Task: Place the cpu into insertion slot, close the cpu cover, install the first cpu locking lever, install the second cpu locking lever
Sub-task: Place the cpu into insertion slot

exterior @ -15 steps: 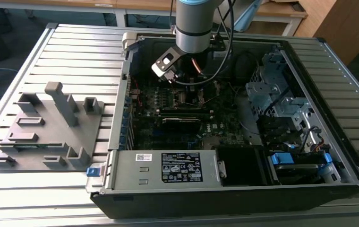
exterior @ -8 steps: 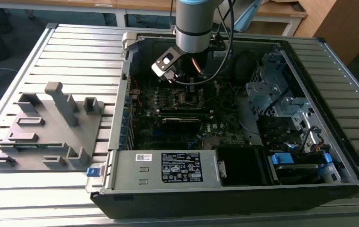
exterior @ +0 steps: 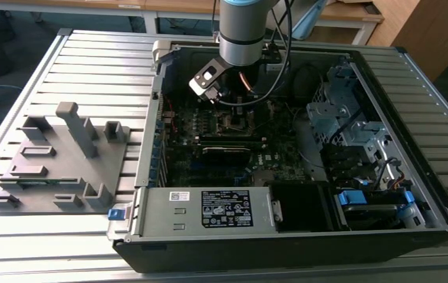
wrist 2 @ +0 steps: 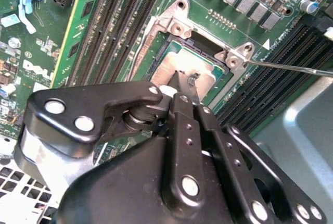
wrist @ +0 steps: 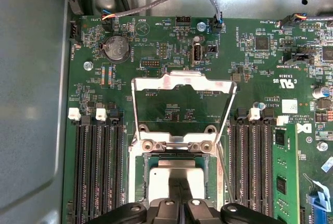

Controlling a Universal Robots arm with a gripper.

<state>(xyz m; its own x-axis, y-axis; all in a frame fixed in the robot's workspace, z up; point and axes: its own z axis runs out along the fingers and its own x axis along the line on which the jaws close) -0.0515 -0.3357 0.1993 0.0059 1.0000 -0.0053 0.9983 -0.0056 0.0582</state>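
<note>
Slatted table (exterior: 90, 59): a grey fixture tray (exterior: 59, 159) sits near its edge at the exterior view's left, well apart from the arm.

Beside it, toward the exterior view's right, is the open computer case (exterior: 155, 106). It lies on its side, so the motherboard (wrist: 171, 47) faces up to the arm.

The gripper (wrist 2: 183, 89) is down inside the case, over the insertion slot (wrist: 139, 174), which sits between two banks of memory slots (wrist: 99, 172). Its fingers are drawn together with nothing pinched that I can see, and the tips touch the top of the cpu (wrist 2: 169, 70).

The cpu lies flat in the slot; judged seated.

The cpu cover (wrist: 179, 82) is tipped open away from the slot, which leaves access. One locking lever (wrist 2: 291, 67) stands free, unlatched.
</note>
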